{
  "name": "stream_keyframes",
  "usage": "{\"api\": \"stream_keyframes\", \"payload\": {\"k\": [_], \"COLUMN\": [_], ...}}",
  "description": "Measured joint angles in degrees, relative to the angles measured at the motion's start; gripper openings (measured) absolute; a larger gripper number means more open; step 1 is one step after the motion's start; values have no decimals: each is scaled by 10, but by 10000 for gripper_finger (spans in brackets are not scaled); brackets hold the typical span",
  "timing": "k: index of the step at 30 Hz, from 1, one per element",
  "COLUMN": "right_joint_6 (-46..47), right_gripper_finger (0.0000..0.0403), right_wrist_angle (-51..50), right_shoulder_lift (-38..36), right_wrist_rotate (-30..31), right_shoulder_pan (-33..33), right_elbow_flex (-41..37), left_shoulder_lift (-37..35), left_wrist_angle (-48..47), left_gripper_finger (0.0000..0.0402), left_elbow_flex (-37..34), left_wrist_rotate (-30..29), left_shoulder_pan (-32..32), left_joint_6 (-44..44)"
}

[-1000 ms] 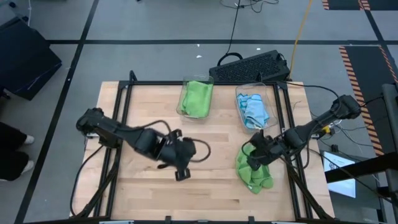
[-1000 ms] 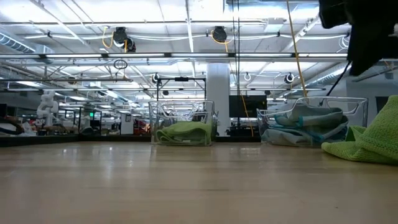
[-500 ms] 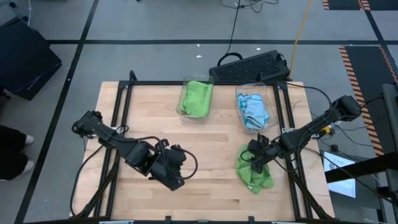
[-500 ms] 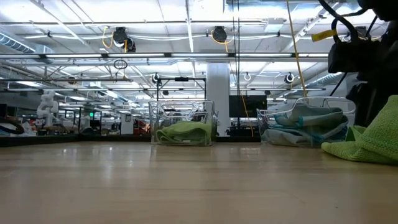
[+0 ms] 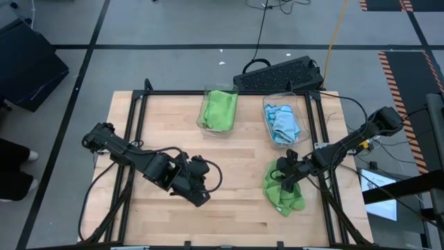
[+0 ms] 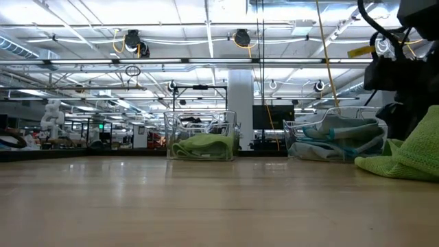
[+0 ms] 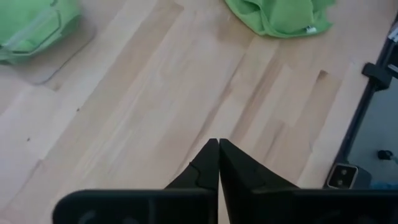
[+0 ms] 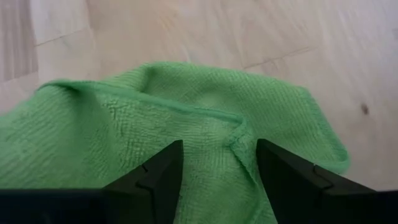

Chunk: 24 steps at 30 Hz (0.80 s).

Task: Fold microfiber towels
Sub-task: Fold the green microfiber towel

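Note:
A crumpled lime green towel (image 5: 282, 193) lies on the table at the near right; it also shows in the low view (image 6: 409, 156) and the left wrist view (image 7: 278, 15). My right gripper (image 8: 219, 155) is open and low over the towel's far part (image 5: 281, 175), one finger on either side of a raised hemmed fold (image 8: 239, 134). My left gripper (image 7: 218, 144) is shut and empty over bare wood near the table's middle (image 5: 202, 200), left of the towel. My right gripper's open fingers (image 8: 163, 167) point down at the green towel's raised fold. I cannot tell whether they touch the cloth.
Two clear bins stand at the far side: one with green towels (image 5: 220, 109), one with light blue towels (image 5: 283, 123). A black case with a handle lies beyond the table. A dark frame (image 5: 326, 194) runs along the right edge. Bare wood (image 5: 236, 153) lies between the arms.
My right gripper has come down toward the green towel, which has stayed where it was. My left arm has drawn back a little, its gripper staying near the table's middle.

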Motion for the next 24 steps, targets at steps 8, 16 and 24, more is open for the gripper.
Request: {"api": "stream_keyframes", "payload": {"k": [8,16,24], "right_joint_6": [-16,-45,-22], "right_gripper_finger": [193,120,7], "right_wrist_angle": [36,69,75], "right_shoulder_lift": [0,0,-2], "right_wrist_rotate": [3,1,-16], "right_shoulder_pan": [-16,-21,-21], "right_elbow_flex": [-31,-32,-30], "left_shoulder_lift": [0,0,0], "left_wrist_angle": [0,0,0], "left_gripper_finger": [4,5,21], "left_elbow_flex": [0,0,0], "left_wrist_rotate": [0,-7,-9], "left_shoulder_pan": [23,34,47], "left_joint_6": [-22,-26,-25]}}
